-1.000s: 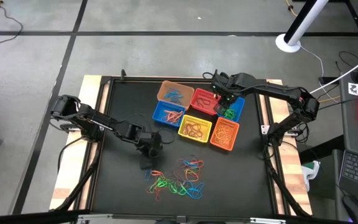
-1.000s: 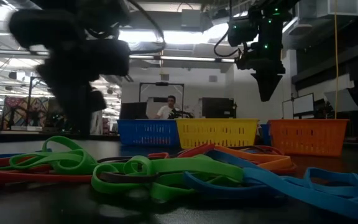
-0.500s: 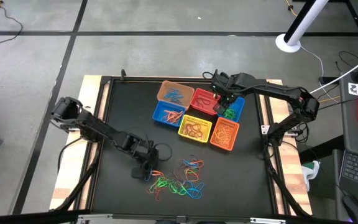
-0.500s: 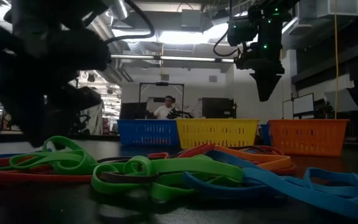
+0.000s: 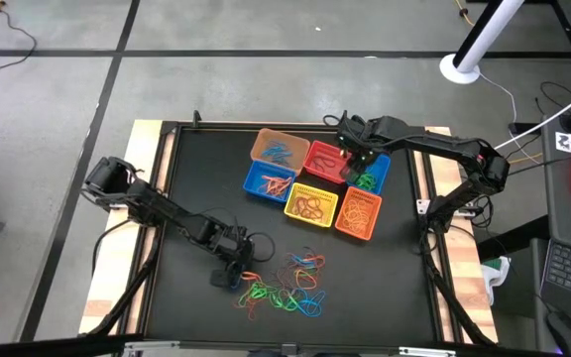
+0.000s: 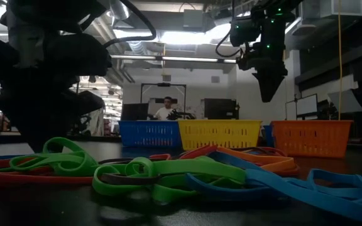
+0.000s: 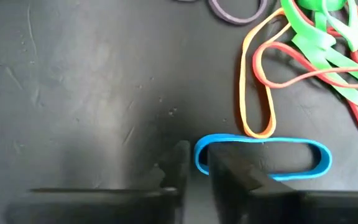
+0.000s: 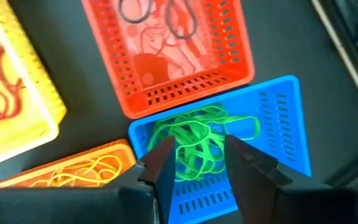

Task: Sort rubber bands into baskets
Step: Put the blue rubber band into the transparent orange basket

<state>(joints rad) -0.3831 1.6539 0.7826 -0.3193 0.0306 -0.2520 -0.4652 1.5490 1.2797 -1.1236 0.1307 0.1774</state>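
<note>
Six baskets (image 5: 309, 182) sit clustered far across the bench (image 5: 196, 178); loose rubber bands (image 5: 284, 286) lie heaped near its front edge. Left pincer (image 7: 196, 171) is down at the heap's edge, fingers nearly closed, pinching one end of a blue band (image 7: 263, 158) lying flat; an orange loop (image 7: 257, 93) touches it. Advice: lift straight and slowly so neighbours drop free. Right pincer (image 8: 194, 163) hovers open and empty above the blue basket (image 8: 278, 134) holding green bands (image 8: 194, 140).
</note>
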